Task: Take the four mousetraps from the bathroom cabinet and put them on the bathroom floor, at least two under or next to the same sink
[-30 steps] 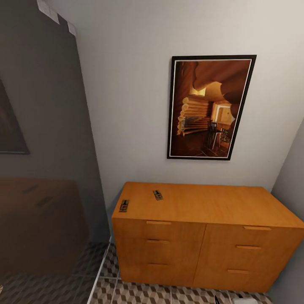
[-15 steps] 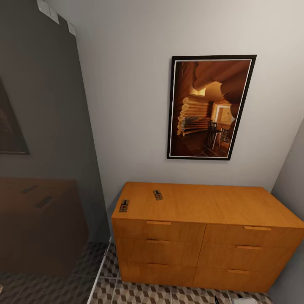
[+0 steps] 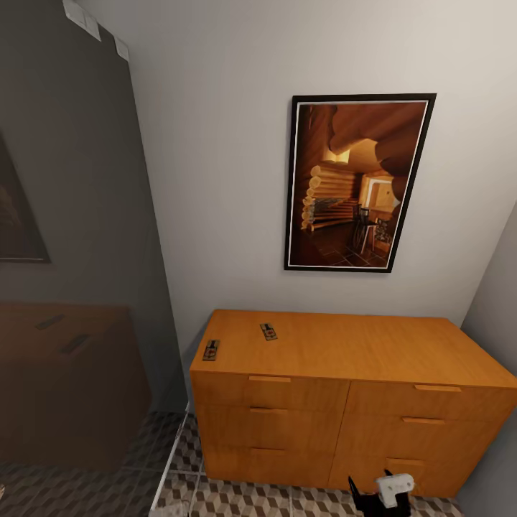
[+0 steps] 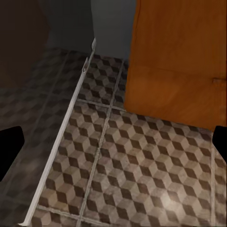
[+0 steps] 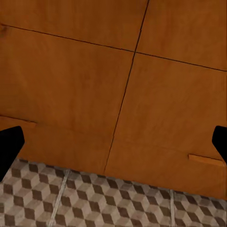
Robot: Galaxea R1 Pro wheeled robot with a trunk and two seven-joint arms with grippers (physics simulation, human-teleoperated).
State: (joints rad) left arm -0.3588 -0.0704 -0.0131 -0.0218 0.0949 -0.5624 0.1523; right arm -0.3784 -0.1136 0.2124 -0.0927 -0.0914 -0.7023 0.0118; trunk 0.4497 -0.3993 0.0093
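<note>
- Two small flat dark-brown mousetraps lie on the low orange-brown wooden cabinet (image 3: 345,388), one (image 3: 210,350) at its left edge, another (image 3: 268,331) further back
- My right gripper (image 3: 380,495) hangs low, fingers spread, empty; left gripper (image 4: 113,156) also wide open over the cube-patterned tile floor (image 4: 142,175)
- I'd raise an arm above the top, then descend squarely on the edge trap

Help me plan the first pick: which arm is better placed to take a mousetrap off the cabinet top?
Probably the left. Both mousetraps lie toward the left end of the cabinet top. The right end effector sits low before the right-hand drawers, farther from them. Both end effectors are open and empty.
</note>
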